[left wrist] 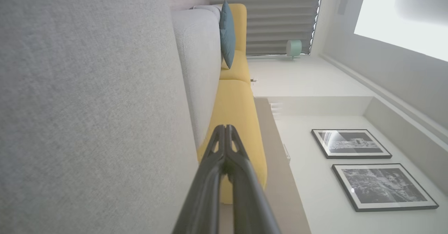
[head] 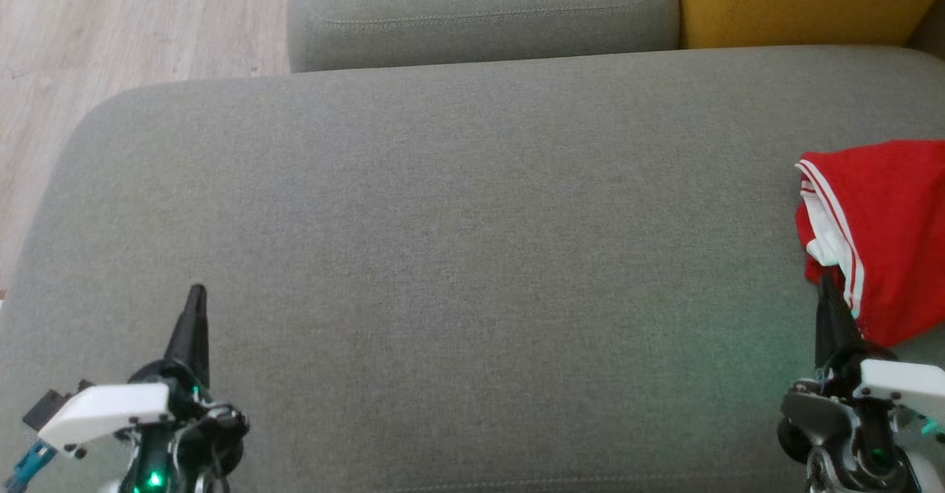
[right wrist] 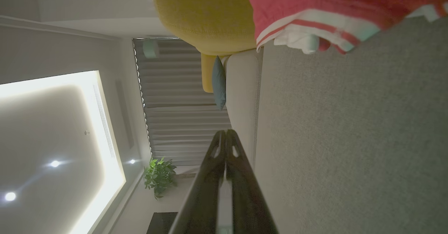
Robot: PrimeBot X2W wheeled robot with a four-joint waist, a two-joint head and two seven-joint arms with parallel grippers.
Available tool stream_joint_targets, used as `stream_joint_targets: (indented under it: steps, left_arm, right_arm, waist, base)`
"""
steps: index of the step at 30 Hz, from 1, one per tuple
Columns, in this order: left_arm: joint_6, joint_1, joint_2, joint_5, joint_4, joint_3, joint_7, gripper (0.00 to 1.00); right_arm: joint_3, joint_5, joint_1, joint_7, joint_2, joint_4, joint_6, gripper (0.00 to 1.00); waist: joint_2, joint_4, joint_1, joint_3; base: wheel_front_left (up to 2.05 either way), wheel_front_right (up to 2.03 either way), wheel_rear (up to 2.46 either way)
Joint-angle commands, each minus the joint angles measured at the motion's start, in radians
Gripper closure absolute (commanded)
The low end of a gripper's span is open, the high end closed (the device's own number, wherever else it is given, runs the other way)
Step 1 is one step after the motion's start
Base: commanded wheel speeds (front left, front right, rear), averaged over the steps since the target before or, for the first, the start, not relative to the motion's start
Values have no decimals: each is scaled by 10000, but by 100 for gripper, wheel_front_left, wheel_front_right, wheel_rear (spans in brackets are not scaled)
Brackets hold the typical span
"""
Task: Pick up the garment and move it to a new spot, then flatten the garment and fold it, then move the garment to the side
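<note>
Left gripper is sitting at 7 o'clock in the head view, its 2 dark fingers pressed together and gripping nothing, pointing toward 12 o'clock over the grey seat cushion; the left wrist view is showing the same gripper clenched and empty. Right gripper is sitting at 5 o'clock, likewise clenched, its tip overlapping the near edge of the garment; in the right wrist view the gripper is pinching no cloth, and the garment is lying ahead of it toward 1 to 2 o'clock. The garment, red with white stripes, is lying bunched at 3 o'clock on the seat cushion, partly cut off by the frame edge. A grey back cushion is standing at 12 o'clock; a yellow cushion is adjoining it at 1 o'clock; wooden floor is showing at 10 o'clock.
</note>
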Motion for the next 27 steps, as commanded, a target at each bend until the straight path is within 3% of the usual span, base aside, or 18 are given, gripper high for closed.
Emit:
stream_joint_targets:
  steps: [1, 27]
  left_arm:
    - [-146, -613, 78, -282, -269, 422, 93, 100]
    - [-146, -620, 15, -208, -265, 510, 164, 100]
  right_arm:
    - [144, 305, -545, 112, -180, -298, 37, 100]
    - [42, 220, -554, 194, -107, -291, 37, 100]
  waist:
    - [-1, 2, 0, 0]
    - [-1, 2, 0, 0]
  base:
    - [0, 0, 0]
    - [0, 0, 0]
